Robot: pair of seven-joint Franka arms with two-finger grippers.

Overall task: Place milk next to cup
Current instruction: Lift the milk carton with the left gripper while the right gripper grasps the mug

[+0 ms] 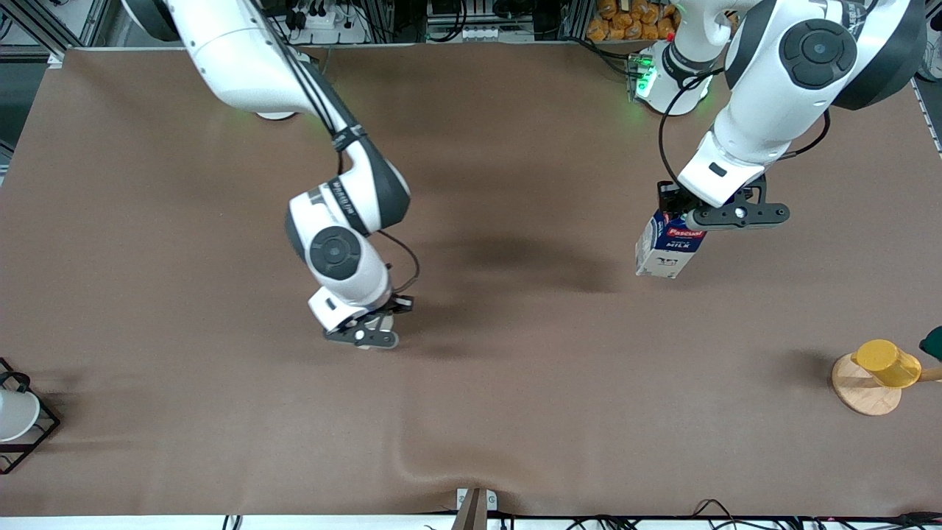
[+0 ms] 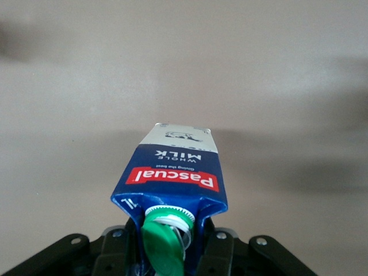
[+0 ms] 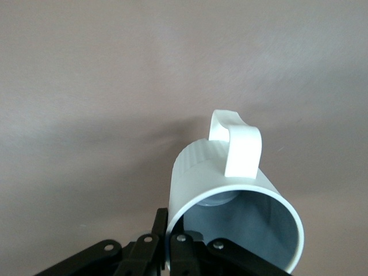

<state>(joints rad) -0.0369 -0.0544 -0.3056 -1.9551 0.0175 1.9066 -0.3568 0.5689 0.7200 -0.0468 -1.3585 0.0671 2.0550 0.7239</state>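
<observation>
My left gripper (image 1: pixel 681 213) is shut on the top of the milk (image 1: pixel 666 250), a dark blue and white carton with a red band. It holds the carton tilted, high over the brown table toward the left arm's end. In the left wrist view the fingers (image 2: pixel 221 247) clamp the gable on either side of the green cap (image 2: pixel 167 241) of the milk (image 2: pixel 172 172). My right gripper (image 1: pixel 375 324) is low over the middle of the table. In the right wrist view it (image 3: pixel 171 221) pinches the rim of the cream-white cup (image 3: pixel 230 184), handle up. In the front view the cup is mostly hidden under that hand.
A yellow cup (image 1: pixel 887 363) sits on a round wooden stand (image 1: pixel 861 390) near the left arm's end. A white cup (image 1: pixel 15 416) in a black wire frame (image 1: pixel 44 430) is at the right arm's end. The brown cloth has a wrinkle (image 1: pixel 412 464) at its near edge.
</observation>
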